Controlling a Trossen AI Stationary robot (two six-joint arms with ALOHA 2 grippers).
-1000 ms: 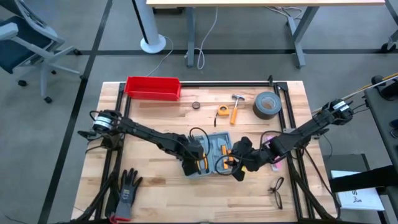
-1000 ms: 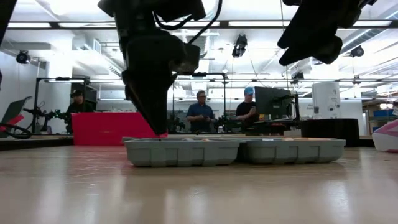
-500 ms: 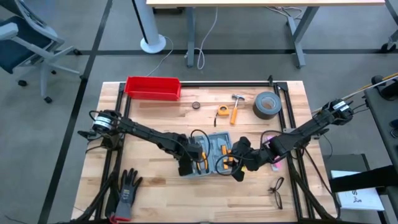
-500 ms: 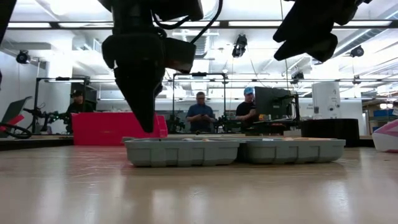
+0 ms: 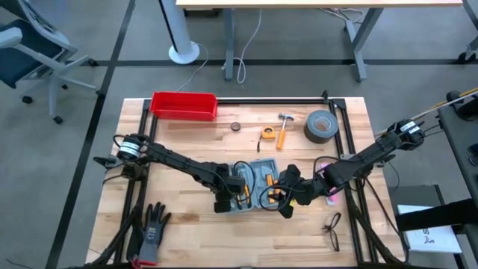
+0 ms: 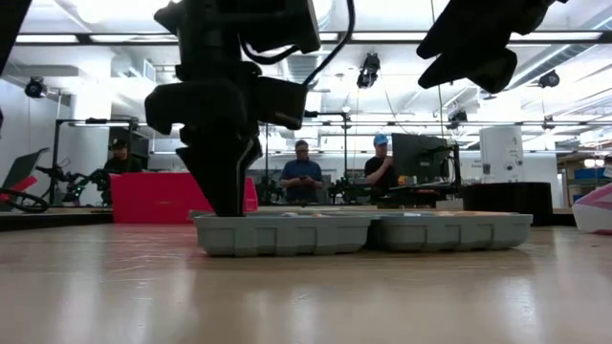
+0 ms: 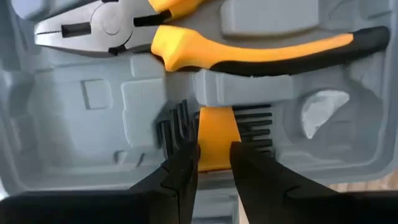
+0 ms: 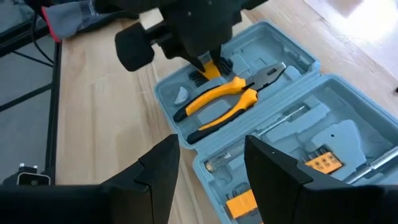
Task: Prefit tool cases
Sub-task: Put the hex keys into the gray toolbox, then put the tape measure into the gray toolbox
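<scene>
The tool case (image 8: 261, 106) is lying open near the table's front middle, pliers (image 8: 221, 99) already seated in its tray. The left gripper (image 7: 214, 163) is pinching a small yellow block (image 7: 216, 134) over a ribbed slot; the right gripper (image 8: 208, 168) is hovering alongside, spread and empty. A hammer (image 5: 284, 128) and tape measure (image 5: 267, 134) are lying unpacked. Whether the block is seating fully is hard to judge.

No text, label, brand, number or sign can be read anywhere, neither on the open grey-blue plastic hinged tool case (image 5: 254, 187) nor on the white sheet of paper (image 5: 435, 237) lying off the table beyond it.
</scene>
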